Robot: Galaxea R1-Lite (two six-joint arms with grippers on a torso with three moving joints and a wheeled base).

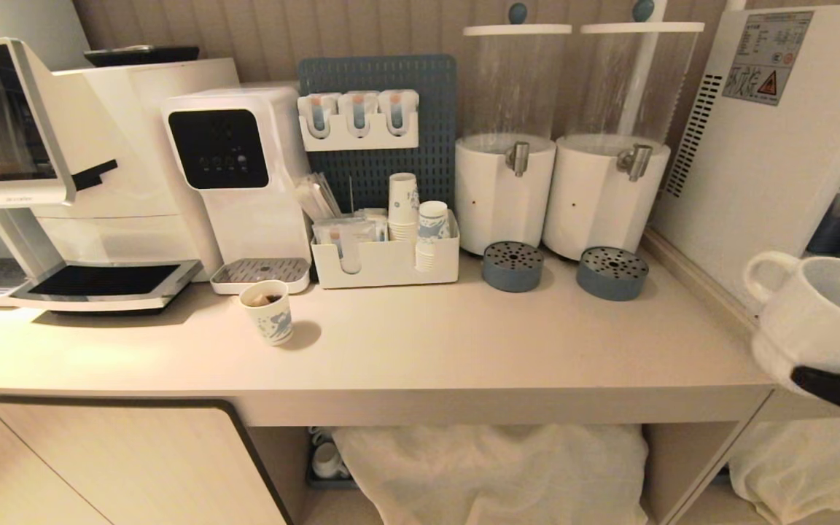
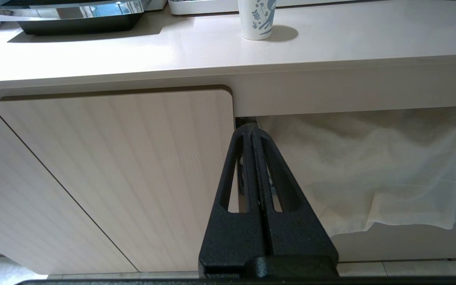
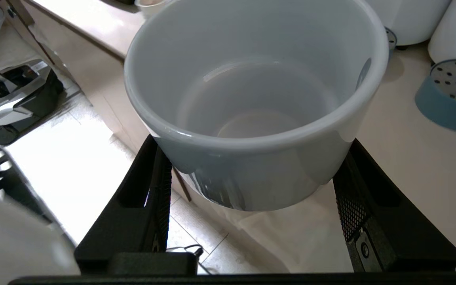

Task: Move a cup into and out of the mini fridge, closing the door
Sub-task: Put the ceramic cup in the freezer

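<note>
Item: cup (image 3: 251, 118), white ceramic, side handle, empty inside. Location: between the two fingers of the right pincer (image 3: 251, 186), which pinches its lower wall from both sides; rim above the fingertips, mouth up and tilted a little. Carried in the air off the right end of the tabletop (image 1: 405, 343), just beside the mini fridge (image 1: 777, 146).

Item: door. Not visible as shut; shelves show at the fridge's open front.

Item: left pincer (image 2: 253, 134), pressed together, empty, low before the cabinet front, well apart from the cup.

Status (judged): cup in hand outside the fridge; whether going in or coming out cannot be told. Door closing remains.
</note>
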